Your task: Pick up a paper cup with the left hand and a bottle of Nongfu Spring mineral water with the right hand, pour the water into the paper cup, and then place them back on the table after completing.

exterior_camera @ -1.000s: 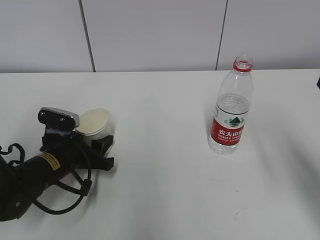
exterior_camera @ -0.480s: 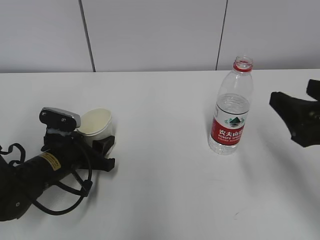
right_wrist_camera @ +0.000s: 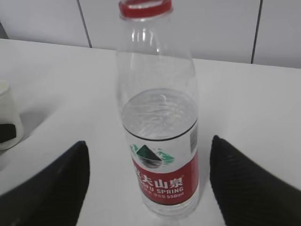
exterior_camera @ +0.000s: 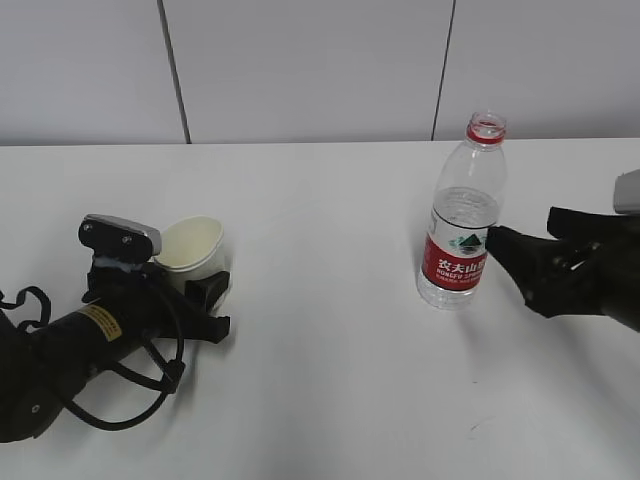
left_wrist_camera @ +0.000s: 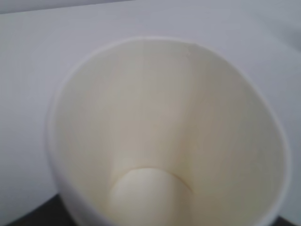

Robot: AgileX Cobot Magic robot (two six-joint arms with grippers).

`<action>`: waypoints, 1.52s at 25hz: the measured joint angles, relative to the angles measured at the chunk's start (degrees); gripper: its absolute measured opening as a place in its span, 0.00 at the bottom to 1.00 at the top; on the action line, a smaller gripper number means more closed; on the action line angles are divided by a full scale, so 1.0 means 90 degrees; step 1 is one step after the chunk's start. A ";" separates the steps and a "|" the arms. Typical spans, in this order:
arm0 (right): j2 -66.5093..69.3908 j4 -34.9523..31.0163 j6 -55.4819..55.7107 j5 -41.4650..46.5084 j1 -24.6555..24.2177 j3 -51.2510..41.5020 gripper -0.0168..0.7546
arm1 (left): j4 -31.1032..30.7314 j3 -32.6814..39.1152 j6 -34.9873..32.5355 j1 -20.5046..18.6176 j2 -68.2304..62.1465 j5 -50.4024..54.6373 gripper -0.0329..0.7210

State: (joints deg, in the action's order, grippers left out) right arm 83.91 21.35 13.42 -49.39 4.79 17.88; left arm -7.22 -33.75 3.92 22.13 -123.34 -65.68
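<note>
The paper cup (exterior_camera: 190, 245) is white, empty and tilted, held at the left of the table (exterior_camera: 320, 380). My left gripper (exterior_camera: 197, 282), on the arm with the yellow sticker, is shut on it. In the left wrist view the cup's inside (left_wrist_camera: 164, 132) fills the frame and the fingers just show at the bottom corners. The Nongfu Spring bottle (exterior_camera: 461, 228) stands upright and uncapped, with a red label and about half full of clear water (right_wrist_camera: 158, 113). My right gripper (exterior_camera: 522, 245) is open just right of the bottle. In the right wrist view its fingers (right_wrist_camera: 51, 188) flank the bottle (right_wrist_camera: 160, 141) without touching.
A white panelled wall (exterior_camera: 300, 70) runs behind the table's far edge. The left arm's looping black cables (exterior_camera: 120, 400) lie on the table near the front left corner. The cup also shows at the left edge of the right wrist view (right_wrist_camera: 8, 117).
My right gripper has come in from the right edge and moved left, up to the bottle. The left gripper and cup have barely moved.
</note>
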 joint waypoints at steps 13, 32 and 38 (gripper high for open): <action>0.2078 -0.0107 0.0026 -0.1651 0.0000 0.0465 0.79 | -0.0001 -0.0006 0.0000 0.0000 0.0000 0.0000 0.51; 0.3014 -0.0078 0.0026 -0.1767 0.0000 0.1288 0.85 | -0.0001 -0.0011 0.0000 0.0000 0.0000 0.0000 0.51; 0.3369 0.0042 0.0014 -0.1781 0.0000 0.1686 0.86 | -0.0001 -0.0018 0.0000 0.0000 0.0000 0.0000 0.51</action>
State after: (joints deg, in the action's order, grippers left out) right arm 114.22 21.73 13.54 -65.42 4.79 33.06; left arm -7.23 -33.91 3.92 22.13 -123.34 -65.69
